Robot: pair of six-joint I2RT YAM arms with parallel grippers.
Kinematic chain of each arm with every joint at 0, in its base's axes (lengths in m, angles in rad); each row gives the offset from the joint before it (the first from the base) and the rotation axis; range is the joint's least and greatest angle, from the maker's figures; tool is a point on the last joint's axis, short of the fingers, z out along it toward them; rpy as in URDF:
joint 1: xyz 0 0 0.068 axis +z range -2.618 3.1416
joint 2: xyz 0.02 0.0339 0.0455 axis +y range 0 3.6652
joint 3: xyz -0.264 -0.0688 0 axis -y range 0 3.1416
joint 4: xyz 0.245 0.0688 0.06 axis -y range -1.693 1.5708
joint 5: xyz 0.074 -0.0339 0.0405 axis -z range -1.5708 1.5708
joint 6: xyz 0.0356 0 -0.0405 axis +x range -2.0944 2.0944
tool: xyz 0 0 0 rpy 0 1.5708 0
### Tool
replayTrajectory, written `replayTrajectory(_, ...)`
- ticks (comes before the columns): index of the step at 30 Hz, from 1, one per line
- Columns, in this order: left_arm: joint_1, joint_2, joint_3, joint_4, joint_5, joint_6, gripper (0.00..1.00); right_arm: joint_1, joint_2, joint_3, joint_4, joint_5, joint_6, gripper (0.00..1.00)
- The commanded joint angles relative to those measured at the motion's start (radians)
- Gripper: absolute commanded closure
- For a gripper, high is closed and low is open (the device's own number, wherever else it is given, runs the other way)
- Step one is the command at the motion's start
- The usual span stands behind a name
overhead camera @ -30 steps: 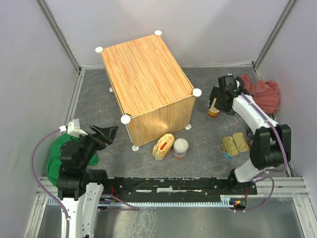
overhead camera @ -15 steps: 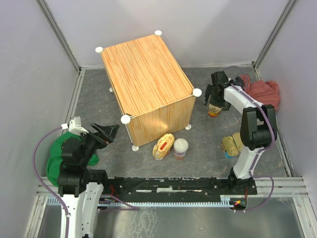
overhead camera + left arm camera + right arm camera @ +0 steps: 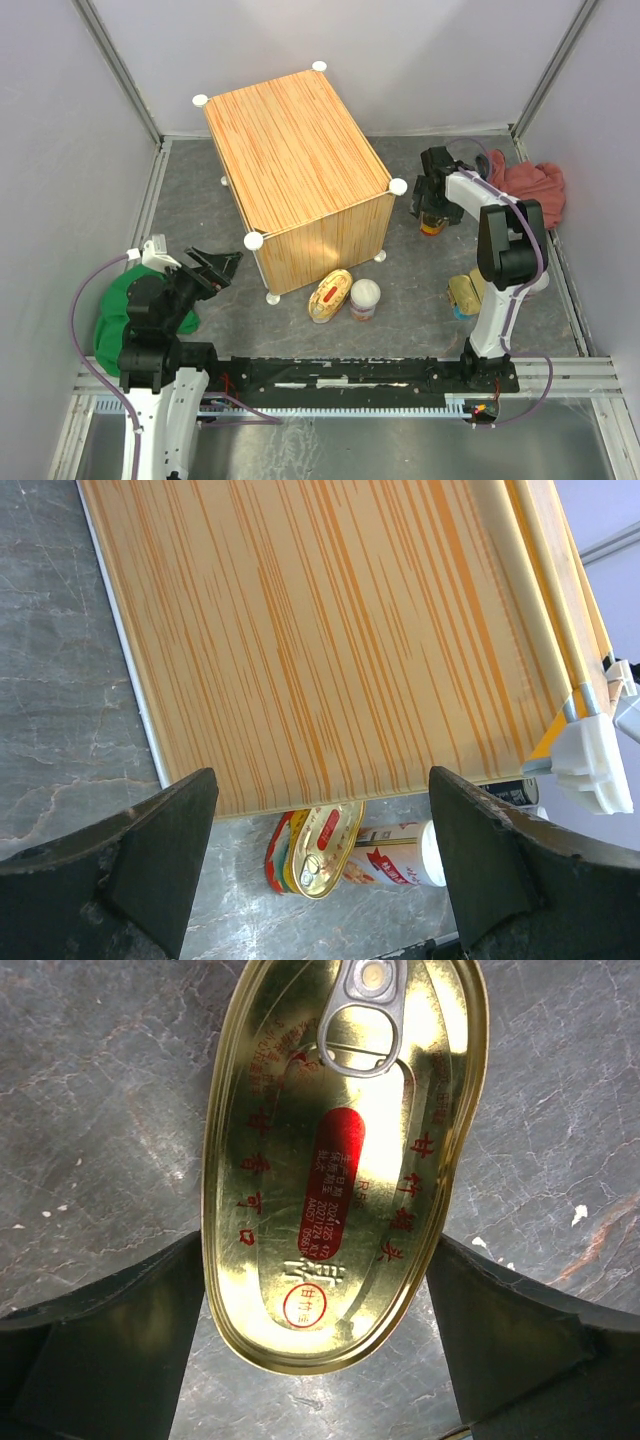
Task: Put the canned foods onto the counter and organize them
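Right wrist view: the oval gold can [image 3: 340, 1160] is lying lid-up on the grey marbled desk [image 3: 100, 1110], off the counter [image 3: 290, 150] and just right of it. The right claw [image 3: 315, 1270] is straddling it, spread wide, one finger [image 3: 100, 1340] sitting right at each long side. Can't tell if it's actually squeezing. The left claw [image 3: 320, 810] is hanging wide open, holding nothing, facing the counter's side. Pale walls [image 3: 60, 120] are boxing the desk in.

right hand [image 3: 320, 1300] | open floor [image 3: 100, 1110] around oval tin [image 3: 335, 1140] | counter [image 3: 330, 235] wall left, seemingly apart
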State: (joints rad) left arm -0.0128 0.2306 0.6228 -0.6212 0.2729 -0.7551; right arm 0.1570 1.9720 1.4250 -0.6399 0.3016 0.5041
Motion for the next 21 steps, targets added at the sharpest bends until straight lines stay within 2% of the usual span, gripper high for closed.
replayTrajectory(1,0.002,-0.011,-0.002,0.042,0.032,-0.013,0.08,-0.001,0.011,0.030,0.026,0.038,-0.012,0.08)
replayTrajectory(3,0.002,-0.010,0.001,0.035,0.031,-0.003,0.08,-0.003,0.005,0.012,0.042,0.028,-0.012,0.18)
replayTrajectory(6,0.002,-0.010,0.010,0.026,0.032,0.008,0.08,-0.004,-0.020,-0.016,0.063,0.016,-0.025,0.43)
replayTrajectory(10,0.002,-0.009,0.028,0.018,0.034,0.020,0.08,-0.004,-0.083,-0.056,0.078,0.017,-0.047,0.68)
replayTrajectory(14,0.002,-0.013,0.049,0.006,0.033,0.032,0.08,-0.003,-0.160,-0.074,0.072,0.005,-0.072,0.80)
replayTrajectory(18,0.002,-0.031,0.063,-0.009,0.032,0.030,0.08,-0.003,-0.270,-0.078,0.052,0.002,-0.081,0.98)
replayTrajectory(21,0.002,-0.047,0.069,-0.022,0.030,0.021,0.08,-0.003,-0.338,-0.066,0.027,0.004,-0.091,0.99)
